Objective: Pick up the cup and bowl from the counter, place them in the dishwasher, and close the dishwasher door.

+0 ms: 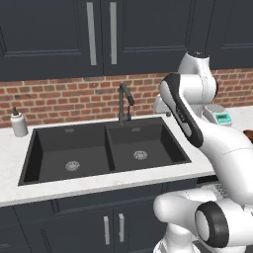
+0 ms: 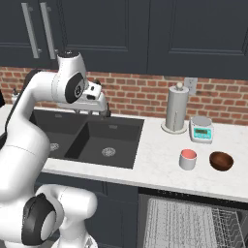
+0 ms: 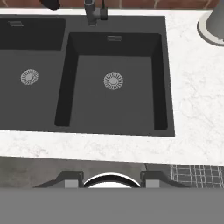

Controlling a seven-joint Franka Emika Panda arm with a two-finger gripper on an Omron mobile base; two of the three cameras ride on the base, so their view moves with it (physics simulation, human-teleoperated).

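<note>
Sink (image 1: 106, 148) spans the left base view, set in the counter (image 1: 15, 190); the arm hides the counter's right end. Right base view: cup (image 2: 188, 159) stands upright, mouth up, just left of the bowl (image 2: 221, 161), also mouth up, both on the counter above the open dishwasher (image 2: 193, 223), whose rack is cut off below. Gripper (image 2: 102, 107) hangs over the sink; its fingers are apart. Hand view: finger tips (image 3: 155, 178) sit apart, nothing between them.
</note>
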